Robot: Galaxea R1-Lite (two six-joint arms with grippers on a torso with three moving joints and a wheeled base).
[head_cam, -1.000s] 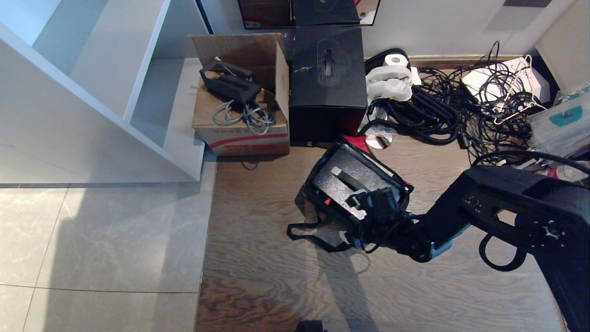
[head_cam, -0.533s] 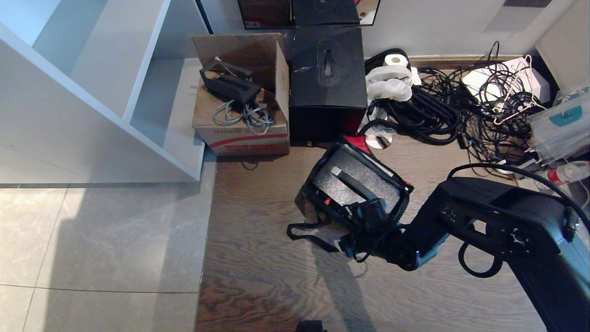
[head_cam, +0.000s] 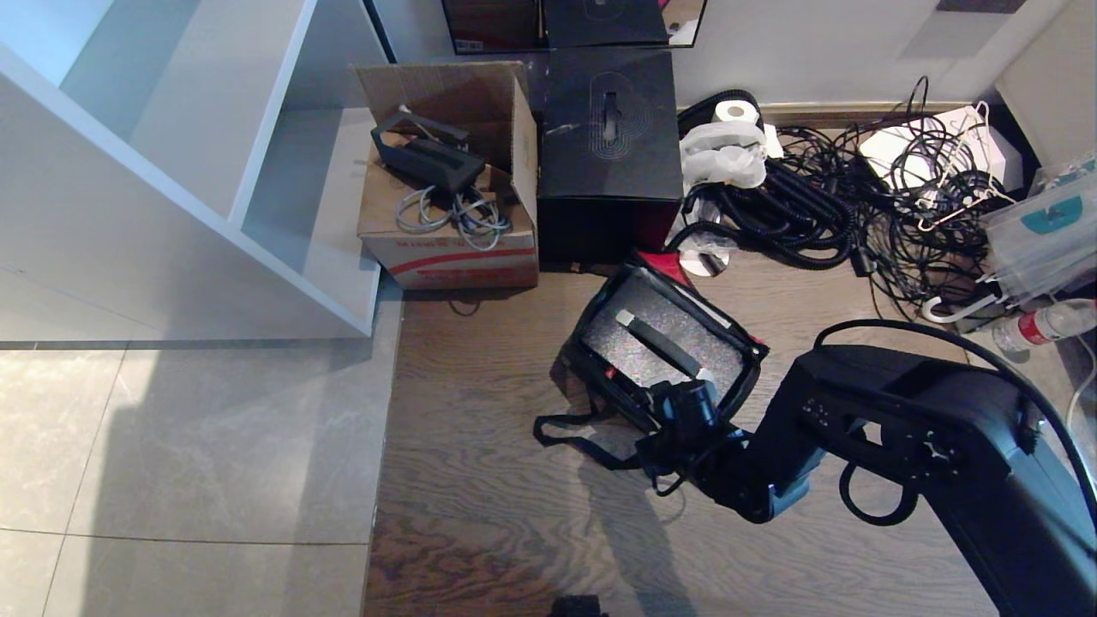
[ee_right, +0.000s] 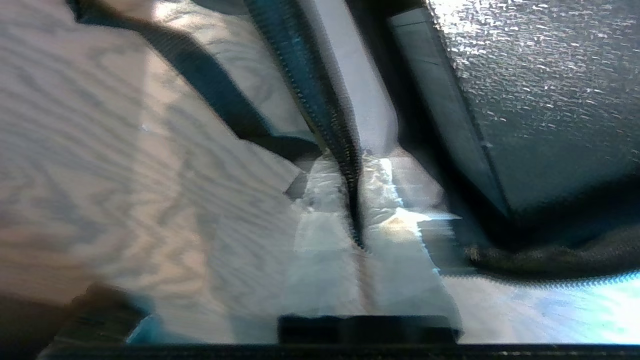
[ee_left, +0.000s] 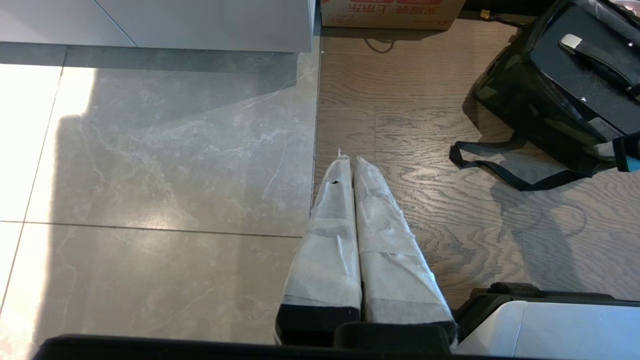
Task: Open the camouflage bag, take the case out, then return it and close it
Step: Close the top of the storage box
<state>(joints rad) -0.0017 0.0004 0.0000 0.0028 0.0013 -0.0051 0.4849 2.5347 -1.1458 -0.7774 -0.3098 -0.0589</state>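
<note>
Head view: the right gripper (head_cam: pixel 677 410) sits at the near edge of the open camouflage bag (head_cam: pixel 600 377), with the case (head_cam: pixel 664 343) lying inside just beyond it. Left wrist view: the left gripper (ee_left: pixel 348 165) hangs over the floor, fingers pressed together, bag well off to one side. Right wrist view: the right gripper's fingers (ee_right: pixel 325 200) are clamped on the bag's zipper edge (ee_right: pixel 320 115), case beside.

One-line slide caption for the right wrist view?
Right pincer shut on the camouflage bag zipper edge, the case lying inside.

Camouflage bag (head_cam: pixel 600 377) soft cloth; case (head_cam: pixel 677 338) speckled matt black; floor (head_cam: pixel 514 514) grained wood, tiles (head_cam: pixel 197 437) glossy.
</note>
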